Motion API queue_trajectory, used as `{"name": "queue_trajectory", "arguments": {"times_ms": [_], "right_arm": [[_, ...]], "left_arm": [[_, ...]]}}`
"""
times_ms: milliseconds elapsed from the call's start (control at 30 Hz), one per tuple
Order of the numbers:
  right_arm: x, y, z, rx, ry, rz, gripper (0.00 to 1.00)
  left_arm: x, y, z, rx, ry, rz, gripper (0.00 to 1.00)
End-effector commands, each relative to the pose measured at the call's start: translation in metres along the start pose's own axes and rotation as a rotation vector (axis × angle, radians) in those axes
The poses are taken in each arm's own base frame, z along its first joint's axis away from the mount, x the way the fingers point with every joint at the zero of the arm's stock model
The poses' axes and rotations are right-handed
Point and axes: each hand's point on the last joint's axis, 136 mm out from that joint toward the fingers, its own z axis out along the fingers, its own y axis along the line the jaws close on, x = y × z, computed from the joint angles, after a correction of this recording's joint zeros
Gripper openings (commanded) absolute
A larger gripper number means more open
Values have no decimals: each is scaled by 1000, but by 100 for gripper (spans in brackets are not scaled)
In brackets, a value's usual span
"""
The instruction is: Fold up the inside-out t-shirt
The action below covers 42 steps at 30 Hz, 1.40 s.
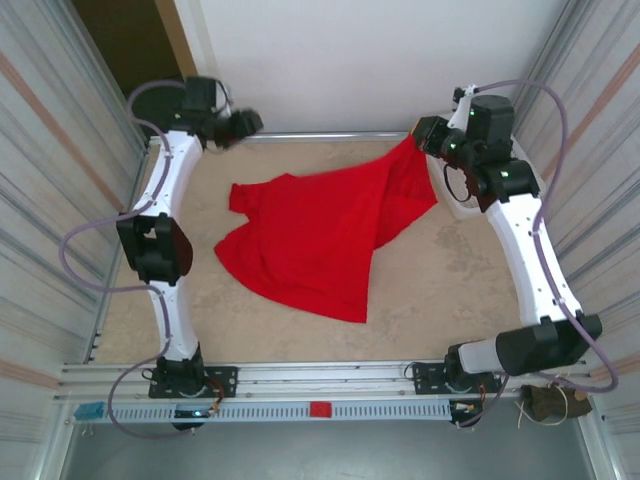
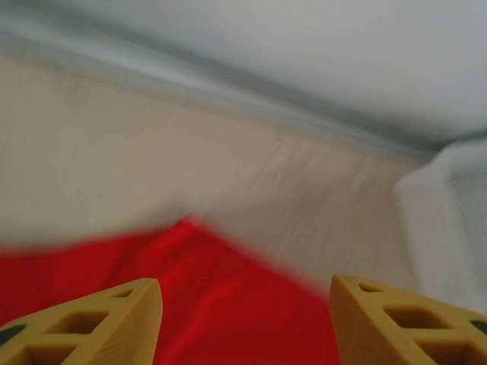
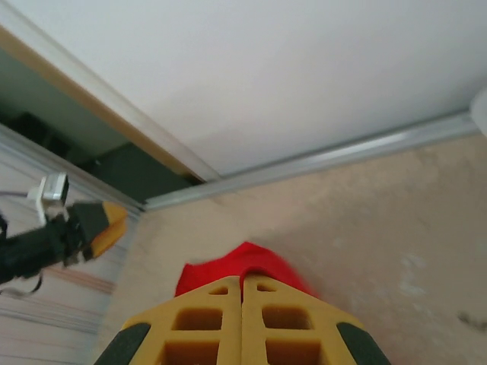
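While the right gripper point(image 1: 428, 138) pinches one corner of the inside-out t-shirt point(image 1: 310, 240) in the upper right of the overhead view, the rest of the red cloth slopes down from it. It lies crumpled across the middle of the table point(image 1: 450, 290). The left gripper point(image 1: 243, 125) sits in the upper left, apart from the cloth's nearest edge, and its jaws are too small to read there. No print or hem mark can be made out, and which part of the garment is lifted is unclear.

From the left wrist, the two yellow fingers point(image 2: 106, 319) stand well apart with nothing between them, so that gripper is released. Blurred red cloth fills the lower frame beyond them. A pale shape point(image 2: 445, 213) at the right edge is too smeared to name.

From the right wrist, the fingers point(image 3: 198, 319) are pressed together with a tongue of red fabric poking past their tips, so the clench is on the shirt. How much cloth is caught is hidden. A thin bite could slip free, or a one-cornered pull could bunch the heap instead of spreading it.
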Motion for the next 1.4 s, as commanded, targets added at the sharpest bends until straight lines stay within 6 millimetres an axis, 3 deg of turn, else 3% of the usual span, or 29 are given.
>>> {"name": "queue_trajectory", "arguments": {"times_ms": [0,167,333,433,533,733,1000,1133,1367], "right_arm": [[-13,-18,-3,57,-57,-53,0],[-9,-46,7,95,-45,-21,0],[-1,-61,11,117,-27,-4,0],[2,-68,13,129,-22,3,0],[3,-75,14,150,-19,8,0],[9,-87,15,180,-10,19,0],[10,-101,18,200,-9,44,0],[8,-103,19,202,-13,53,0],[5,-105,19,199,-18,61,0]], "left_arm": [[30,-50,-83,20,-141,186,62],[151,-80,-81,-13,-56,412,63],[275,-117,-46,30,83,550,62],[332,-146,-23,61,153,637,63],[374,-172,0,62,236,706,64],[433,-210,31,82,331,745,66],[478,-231,41,119,399,792,67],[503,-225,48,100,436,802,68],[520,-220,52,49,419,833,67]]}}
